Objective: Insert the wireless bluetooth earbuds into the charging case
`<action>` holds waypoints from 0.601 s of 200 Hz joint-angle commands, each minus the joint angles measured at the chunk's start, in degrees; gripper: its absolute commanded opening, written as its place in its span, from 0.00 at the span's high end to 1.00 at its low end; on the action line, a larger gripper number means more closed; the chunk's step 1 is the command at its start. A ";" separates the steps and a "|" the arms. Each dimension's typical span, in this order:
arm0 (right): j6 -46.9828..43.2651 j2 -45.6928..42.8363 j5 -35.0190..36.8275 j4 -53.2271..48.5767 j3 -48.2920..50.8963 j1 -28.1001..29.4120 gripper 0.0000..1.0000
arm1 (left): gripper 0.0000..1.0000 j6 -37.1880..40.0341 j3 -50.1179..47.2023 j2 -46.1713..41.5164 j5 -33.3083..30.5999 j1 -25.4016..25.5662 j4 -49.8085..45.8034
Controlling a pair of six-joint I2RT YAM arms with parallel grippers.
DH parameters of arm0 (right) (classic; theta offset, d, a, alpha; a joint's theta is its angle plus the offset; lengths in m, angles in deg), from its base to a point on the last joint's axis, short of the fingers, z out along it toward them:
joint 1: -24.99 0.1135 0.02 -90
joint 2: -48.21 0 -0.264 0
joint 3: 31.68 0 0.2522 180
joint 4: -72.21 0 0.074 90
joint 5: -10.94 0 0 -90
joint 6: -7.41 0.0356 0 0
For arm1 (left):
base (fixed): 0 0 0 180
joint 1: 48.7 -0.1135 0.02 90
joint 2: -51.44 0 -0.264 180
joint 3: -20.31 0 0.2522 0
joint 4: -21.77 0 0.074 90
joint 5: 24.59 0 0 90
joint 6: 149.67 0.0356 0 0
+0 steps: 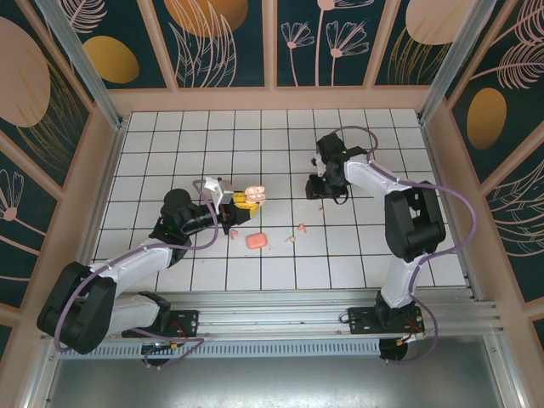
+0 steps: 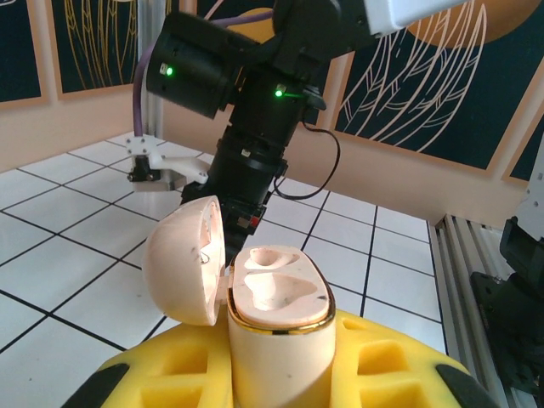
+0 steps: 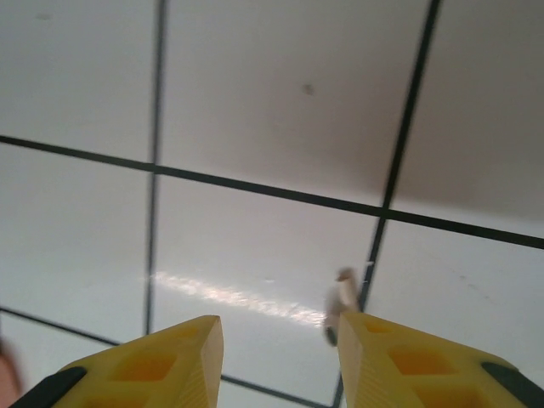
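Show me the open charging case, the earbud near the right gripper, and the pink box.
charging case [image 2: 276,293], left wrist view, socket tray.
earbud [image 3: 346,291], right wrist view, pale stem.
pink box [image 1: 256,240], top view, its middle.

I am working in what is looking like a robotics lab cell: leaf-printed wall panels [image 1: 221,42] are boxing in a white gridded counter [image 1: 280,136], and aluminium posts [image 1: 82,64] are framing the upper corners.
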 commanded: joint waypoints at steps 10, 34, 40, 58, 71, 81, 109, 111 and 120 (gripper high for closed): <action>-0.13 2.74 0.65 -2.16 -1.36 -1.25 0.59 | 0.82 1.70 1.44 0.25 -0.66 0.09 -0.77; -0.04 4.33 -0.74 -1.96 -0.78 -1.26 0.60 | 0.82 1.61 1.70 0.39 -0.71 0.13 -0.90; -0.03 4.69 -1.06 -1.83 -0.47 -1.26 0.61 | 0.82 1.57 1.83 0.34 -0.71 0.11 -0.95; -0.03 4.98 -2.00 -1.19 0.47 -1.30 0.62 | 0.82 1.67 2.10 0.03 -0.73 0.09 -1.45; 0.06 5.05 -2.22 -0.84 0.98 -1.28 0.62 | 0.82 1.87 2.28 -0.16 -0.84 0.13 -1.90; 0.19 5.13 -2.37 -0.83 1.13 -1.26 0.63 | 0.82 1.96 2.31 -0.19 -0.86 0.09 -2.16; -0.05 5.32 -2.76 -0.73 1.60 -1.26 0.64 | 0.82 2.05 2.32 -0.19 -0.89 0.06 -2.36; -0.08 5.32 -2.76 -0.73 1.67 -1.30 0.63 | 0.82 1.99 2.34 -0.19 -0.89 0.08 -2.42; -0.13 5.53 -2.85 -0.82 1.69 -1.30 0.64 | 0.82 1.83 2.24 -0.19 -0.89 0.09 -2.36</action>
